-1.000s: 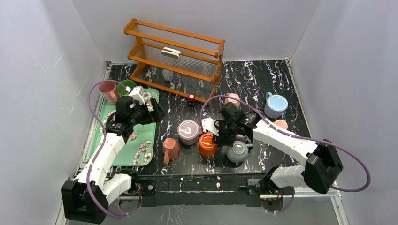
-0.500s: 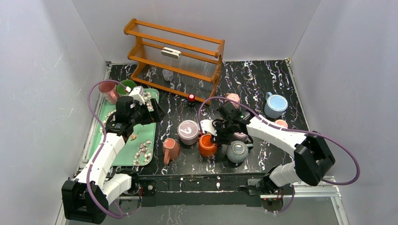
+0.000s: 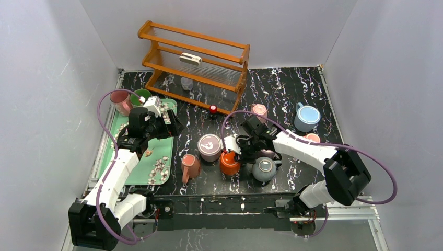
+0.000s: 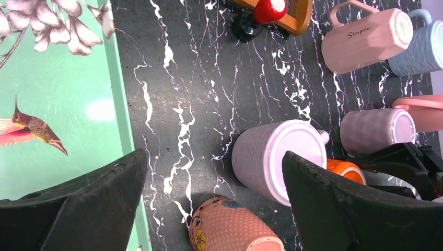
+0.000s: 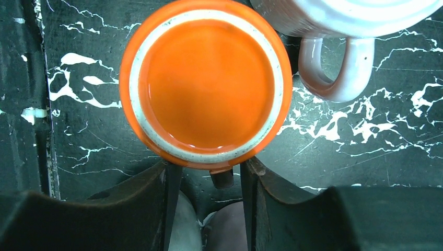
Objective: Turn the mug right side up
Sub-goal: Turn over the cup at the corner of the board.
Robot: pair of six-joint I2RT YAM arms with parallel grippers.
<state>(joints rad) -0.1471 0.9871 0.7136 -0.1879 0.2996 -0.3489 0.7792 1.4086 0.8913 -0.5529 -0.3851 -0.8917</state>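
So the orange mug (image 5: pixel 206 86) sits mouth-down on the table (image 5: pixel 365 136), base facing up, squeezed in among other mugs near the front edge. A pale mug (image 5: pixel 339 15) is right beside it. My guess is that's why the right hand (image 5: pixel 207 172) comes in at the handle side, since it's the only bit sticking out to grab for a flip. Its fingers are about half open, straddling the handle stub with a sliver of gap either side, so not clamped as far as I can see. The left hand (image 4: pixel 213 158) hangs wide open and empty by the green tray (image 4: pixel 62 94), out of the way.
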